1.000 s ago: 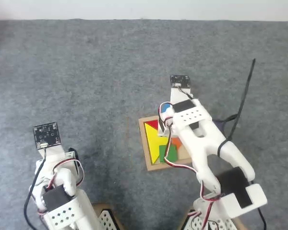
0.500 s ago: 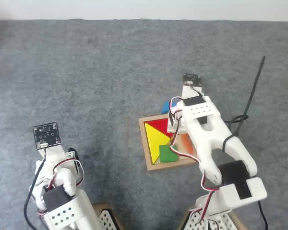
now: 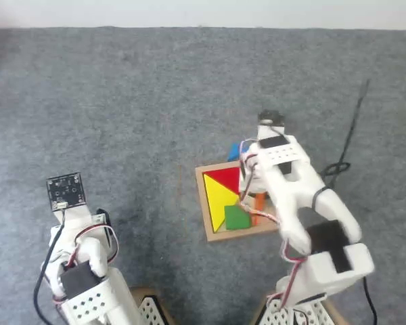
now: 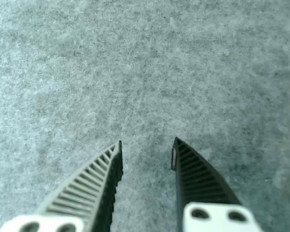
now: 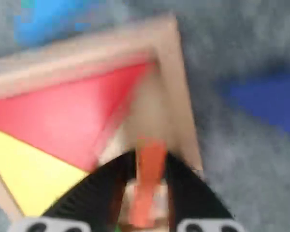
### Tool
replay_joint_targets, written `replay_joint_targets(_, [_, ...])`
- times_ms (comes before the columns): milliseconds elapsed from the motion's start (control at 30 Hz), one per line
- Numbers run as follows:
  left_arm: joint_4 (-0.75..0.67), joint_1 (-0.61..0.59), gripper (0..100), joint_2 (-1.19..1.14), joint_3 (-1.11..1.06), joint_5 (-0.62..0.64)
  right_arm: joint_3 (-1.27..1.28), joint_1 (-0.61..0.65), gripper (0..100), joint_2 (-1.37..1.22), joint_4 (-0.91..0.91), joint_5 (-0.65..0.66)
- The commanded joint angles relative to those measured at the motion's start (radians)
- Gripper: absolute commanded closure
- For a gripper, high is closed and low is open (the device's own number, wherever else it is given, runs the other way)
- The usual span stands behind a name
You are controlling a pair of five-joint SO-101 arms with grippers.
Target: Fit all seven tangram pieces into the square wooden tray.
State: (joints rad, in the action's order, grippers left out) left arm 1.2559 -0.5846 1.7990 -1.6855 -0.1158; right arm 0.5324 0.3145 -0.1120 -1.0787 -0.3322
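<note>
Our right claw (image 5: 149,157) is clamped on an orange piece (image 5: 147,186) at the bare corner of the wooden tray (image 5: 180,92), beside the red triangle (image 5: 63,116). The yellow triangle (image 5: 34,169) and green square (image 3: 237,218) lie in the tray too. A light blue piece (image 3: 234,152) and a dark blue piece (image 5: 266,99) lie on the grey tabletop (image 3: 122,101) just outside it. Our left claw (image 4: 147,145) hangs well apart, its fingers spread.

The right hand (image 5: 150,157) grips an orange piece (image 5: 150,179) over the wooden tray (image 5: 181,111) (red triangle (image 5: 58,121), yellow triangle (image 5: 34,174) inside).
</note>
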Motion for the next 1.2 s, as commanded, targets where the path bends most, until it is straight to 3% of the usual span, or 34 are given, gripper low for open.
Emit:
replay_joint_targets(0, [0.005, -0.008, 83, 0.018, 0.004, 0.008, -0.008, -0.058, 95.1, -0.027, -0.015, 0.017])
replay_joint_targets(233, [0.005, -0.008, 83, 0.018, 0.004, 0.008, -0.037, -0.067, 95.3, -0.025, -0.025, 0.018])
replay_joint_targets(433, [0.005, -0.008, 83, 0.018, 0.004, 0.008, -0.201, -0.073, 95.4, -0.024, -0.189, 0.028])
replay_joint_targets(700, [0.005, -0.008, 83, 0.018, 0.004, 0.008, -0.437, -0.108, 99.1, -0.025, -0.377, 0.262])
replay_joint_targets(967, [0.005, -0.008, 83, 0.018, 0.004, 0.008, -0.5, -0.552, 99.0, -0.065, -0.226, 0.617])
replay_joint_targets(1067, [0.005, -0.008, 83, 0.018, 0.004, 0.008, -0.393, -0.653, 99.0, -0.077, -0.211, 0.769])
replay_joint_targets(1167, [0.005, -0.008, 83, 0.018, 0.004, 0.008, -0.242, -0.725, 99.0, -0.016, -0.081, 0.853])
